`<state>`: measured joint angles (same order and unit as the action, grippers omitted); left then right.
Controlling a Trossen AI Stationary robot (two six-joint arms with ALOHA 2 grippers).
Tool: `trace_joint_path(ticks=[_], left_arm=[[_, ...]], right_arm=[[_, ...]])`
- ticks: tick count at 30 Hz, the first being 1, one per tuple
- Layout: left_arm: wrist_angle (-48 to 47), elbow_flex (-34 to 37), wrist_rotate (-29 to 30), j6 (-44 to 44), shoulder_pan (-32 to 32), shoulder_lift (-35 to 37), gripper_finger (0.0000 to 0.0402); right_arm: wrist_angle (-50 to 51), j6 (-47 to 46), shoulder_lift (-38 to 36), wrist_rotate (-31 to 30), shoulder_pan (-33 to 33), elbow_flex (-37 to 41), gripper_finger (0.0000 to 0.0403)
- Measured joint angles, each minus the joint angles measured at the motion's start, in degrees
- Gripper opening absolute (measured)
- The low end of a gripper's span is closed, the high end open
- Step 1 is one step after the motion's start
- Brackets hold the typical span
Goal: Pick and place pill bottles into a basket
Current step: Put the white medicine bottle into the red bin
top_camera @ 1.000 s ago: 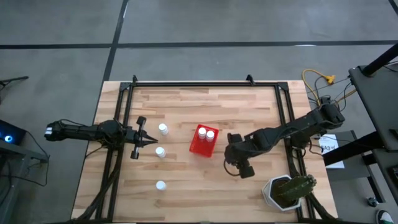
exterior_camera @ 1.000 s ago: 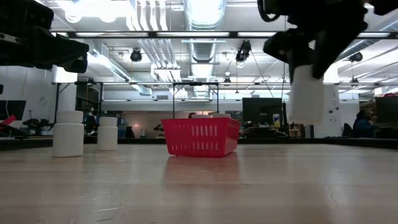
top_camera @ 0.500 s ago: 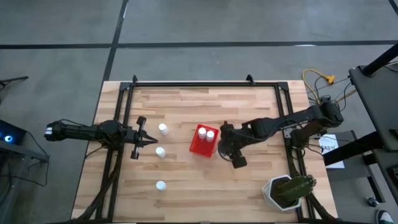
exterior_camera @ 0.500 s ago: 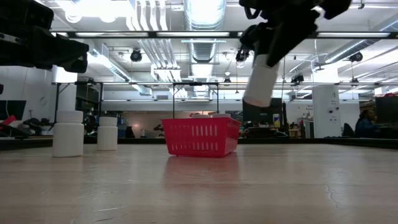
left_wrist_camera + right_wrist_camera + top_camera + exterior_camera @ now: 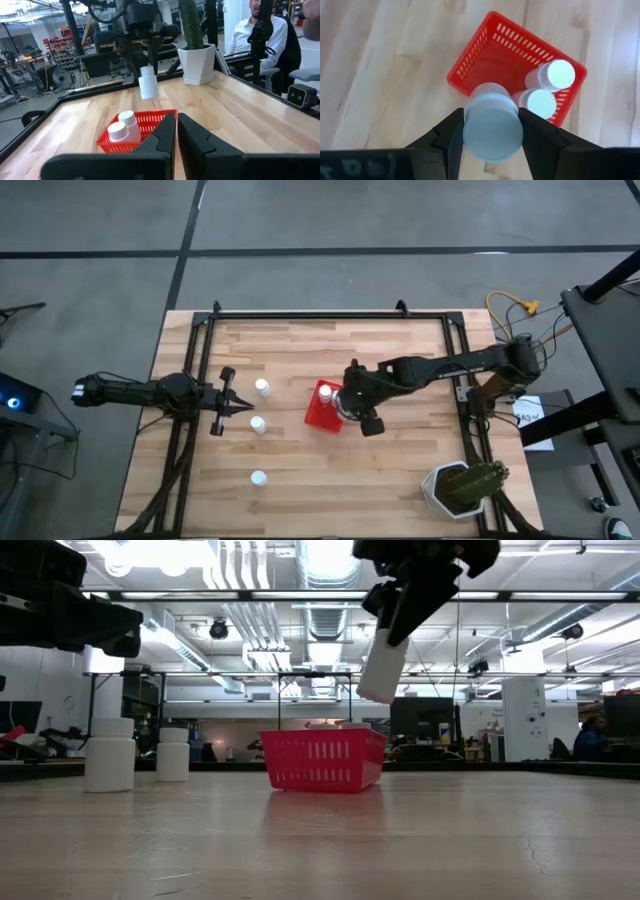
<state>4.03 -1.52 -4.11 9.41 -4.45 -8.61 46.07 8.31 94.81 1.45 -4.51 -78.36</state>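
The red basket (image 5: 322,410) stands mid-table with two white pill bottles (image 5: 547,87) upright in it. My right gripper (image 5: 348,398) hangs over the basket's right part, shut on a third bottle (image 5: 380,665). Three more bottles (image 5: 262,387) (image 5: 258,423) (image 5: 259,477) stand on the table left of the basket. My left gripper (image 5: 245,408) is shut and empty at the left, level, pointing toward the basket, between the two farther bottles. My right gripper pinches the bottle between its two fingers (image 5: 451,134) at the cap end (image 5: 493,127). The fingers come from above, pointing down. The bottle hangs below them, tilted, lifted clear above the basket (image 5: 490,55).
A white pot with a green cactus (image 5: 460,488) stands at the table's near right corner. A black frame (image 5: 330,316) runs along the table's far and side edges. A person (image 5: 255,30) sits beyond the right side.
My right gripper has carried the bottle toward the table's left and far edge, from the bare wood right of the basket to over the basket, rising a little. The bottle has tipped from upright to tilted.
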Motion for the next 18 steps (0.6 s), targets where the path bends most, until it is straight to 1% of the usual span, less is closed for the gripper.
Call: trace_joint_path(ticks=[2,9,14,18], left_arm=[[0.04,-0.02,0.01,0.0,0.0,-0.14,0.0002],[-0.02,-0.02,0.01,-0.02,-0.02,-0.08,0.0002],[-0.02,-0.02,-0.01,0.0,0.0,-0.1,0.0002],[0.0,-0.02,-0.01,0.0,-0.02,-0.1,0.0002]], right_arm=[[3.1,0.73,2.56,-0.02,0.05,-2.79,0.0153],[8.13,2.36,10.31,-0.07,0.34,-11.38,0.0153],[8.76,3.76,13.54,-0.11,0.58,-14.19,0.0153],[8.98,3.91,15.05,-0.13,0.99,-14.9,0.0153]])
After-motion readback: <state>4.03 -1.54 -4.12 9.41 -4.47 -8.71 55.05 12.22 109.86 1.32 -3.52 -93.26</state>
